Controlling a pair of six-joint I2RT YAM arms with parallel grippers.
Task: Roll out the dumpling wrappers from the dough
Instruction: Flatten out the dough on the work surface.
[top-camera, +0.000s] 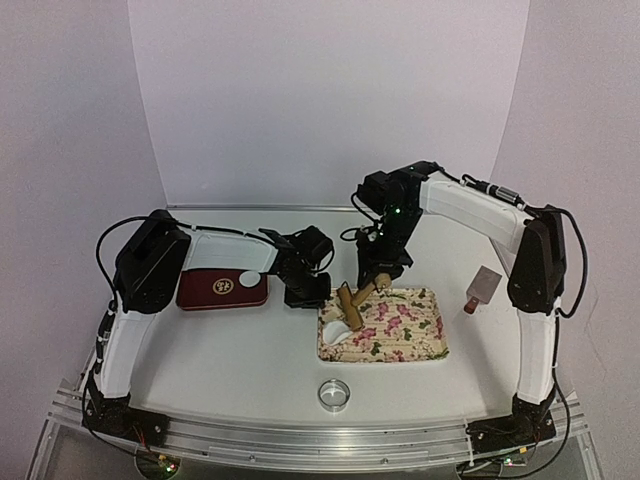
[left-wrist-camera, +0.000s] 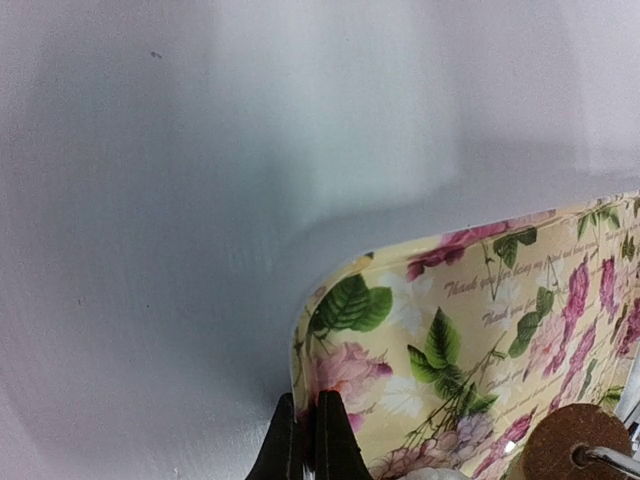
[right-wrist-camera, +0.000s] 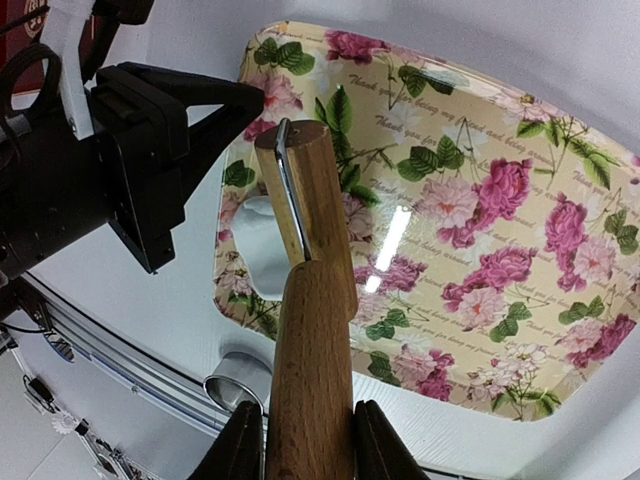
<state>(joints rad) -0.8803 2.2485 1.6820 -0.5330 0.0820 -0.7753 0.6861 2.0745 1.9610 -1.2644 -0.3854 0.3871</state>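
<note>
The dough (top-camera: 337, 332) lies as a small white lump on the left end of the floral tray (top-camera: 425, 345), toward its near-left corner. The coming move turns on how it sits against the wooden roller (right-wrist-camera: 305, 210). In the right wrist view the lump shows just left of the roller's head and partly hidden behind it, so the head would probably have to shift toward the robot's left and come down to bear on it. Whether wood already touches dough cannot be told. The roller's long axis slopes down from the right fingers (right-wrist-camera: 240, 445), which are clamped on either side of its handle, toward the tray's left end. The right arm reaches in from the right over the tray's far edge, elbow high and wrist tipped downward. The left arm stretches low across the worktop (top-camera: 250, 350). The left fingers (left-wrist-camera: 285, 455) are closed at the tray's far-left corner with the rim between them. Both arms are near the dough, but only the right carries the tool. One round white wrapper (top-camera: 247, 279) sits on a red case (top-camera: 205, 292), apart from the tray to its left.
</note>
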